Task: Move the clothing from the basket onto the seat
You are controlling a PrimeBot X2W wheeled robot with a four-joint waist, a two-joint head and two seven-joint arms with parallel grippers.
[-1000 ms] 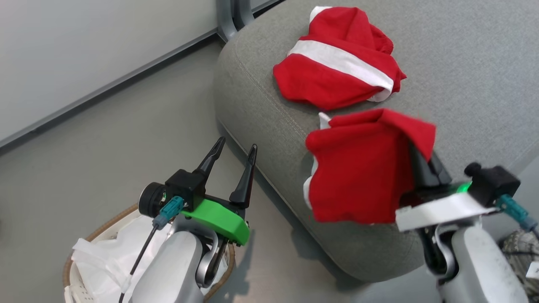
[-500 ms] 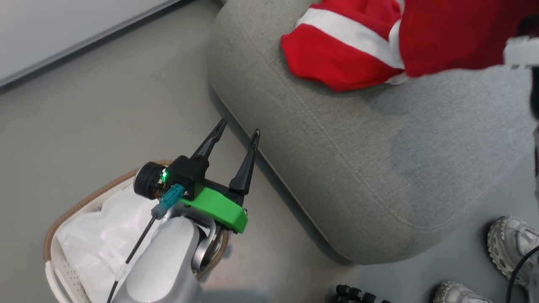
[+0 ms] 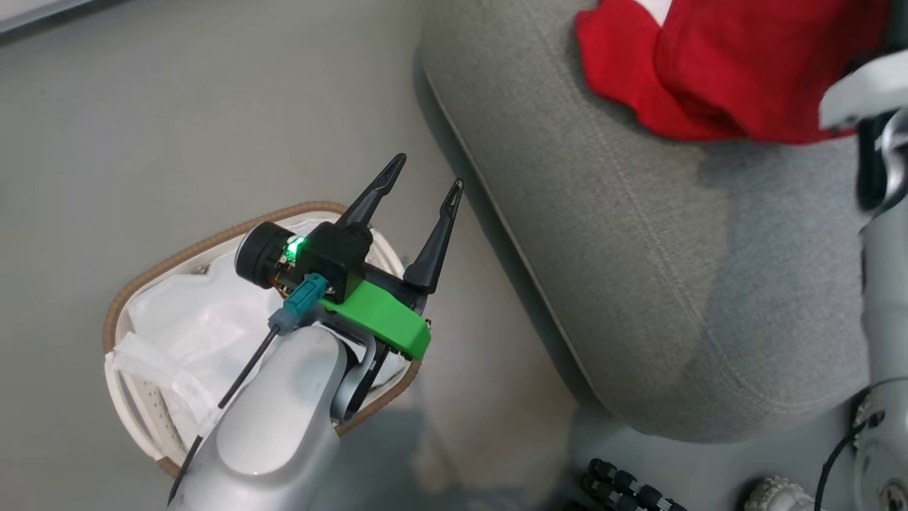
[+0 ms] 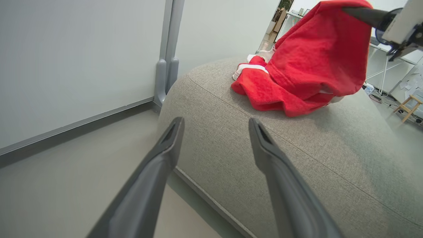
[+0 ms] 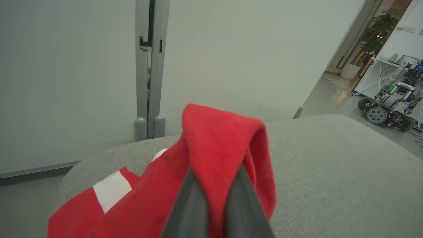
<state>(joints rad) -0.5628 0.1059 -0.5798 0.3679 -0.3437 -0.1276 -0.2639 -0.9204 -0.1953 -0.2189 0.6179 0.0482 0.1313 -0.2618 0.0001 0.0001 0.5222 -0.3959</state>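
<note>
The right gripper [image 5: 216, 195] has its two dark fingers pressed together on a fold of a bright red soft fabric garment [image 4: 324, 56], which drapes from them over the big grey upholstered sofa cushion [image 3: 638, 248]. The garment's lower folds hang down to the cushion's top. A second red garment with a broad white stripe [image 4: 246, 81] lies crumpled on the cushion right against the held one. The left gripper [image 3: 429, 171] hovers with its fingers spread and nothing between them, above the far edge of the rounded white perforated plastic basket with a brown woven rim [image 3: 177, 259]. The basket stands on the grey floor [image 3: 177, 106] near the cushion and holds a thin white sheet [image 3: 191, 319].
</note>
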